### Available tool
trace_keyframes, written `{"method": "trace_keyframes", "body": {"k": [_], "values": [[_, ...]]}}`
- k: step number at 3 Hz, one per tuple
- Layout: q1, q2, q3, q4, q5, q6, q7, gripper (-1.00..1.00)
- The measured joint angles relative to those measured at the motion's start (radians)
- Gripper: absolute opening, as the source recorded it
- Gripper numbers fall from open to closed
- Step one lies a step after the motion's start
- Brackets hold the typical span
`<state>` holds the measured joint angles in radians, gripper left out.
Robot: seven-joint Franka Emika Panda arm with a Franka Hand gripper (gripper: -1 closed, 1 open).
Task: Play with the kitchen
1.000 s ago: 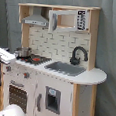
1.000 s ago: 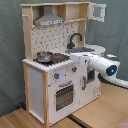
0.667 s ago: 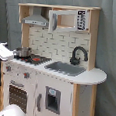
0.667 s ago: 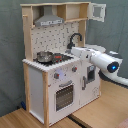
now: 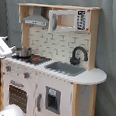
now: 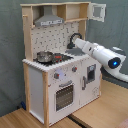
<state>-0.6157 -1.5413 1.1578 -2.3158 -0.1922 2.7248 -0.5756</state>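
Since a second ago, my arm point(image 6: 102, 54) has mainly risen: in the second exterior view its gripper is now up at the height of the faucet, where before it was lower, at the counter's front edge. In the first exterior view only the tip of my arm shows, at the first exterior view's left edge, close beside the small metal pot point(image 5: 23, 52). My fingers are open.

The kitchen stands upright on a wooden floor point(image 6: 95, 112) against a grey curtain point(image 6: 10, 45), with the oven door point(image 6: 64, 95) shut below the knobs point(image 6: 65, 73), the grey sink point(image 5: 64, 68) and black faucet point(image 5: 78, 54) beside the stovetop, and the hood point(image 5: 36, 17) and upper shelf above.

My judgement is that the step in hand is a lift up and away from the stovetop. To do it well I should rise slowly and keep my wrist clear of the faucet and the hood, and my fingers clear of the pot, since a glancing touch would likely slide it across the smooth stovetop.
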Motion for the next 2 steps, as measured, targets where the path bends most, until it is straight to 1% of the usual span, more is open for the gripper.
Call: {"method": "trace_keyframes", "body": {"k": [1, 2], "values": [[0.006, 0.000, -0.034, 0.005, -0.048, -0.044, 0.082, 1.00], [0.016, 0.000, -0.076, 0.006, -0.107, -0.090, 0.164, 1.00]]}}
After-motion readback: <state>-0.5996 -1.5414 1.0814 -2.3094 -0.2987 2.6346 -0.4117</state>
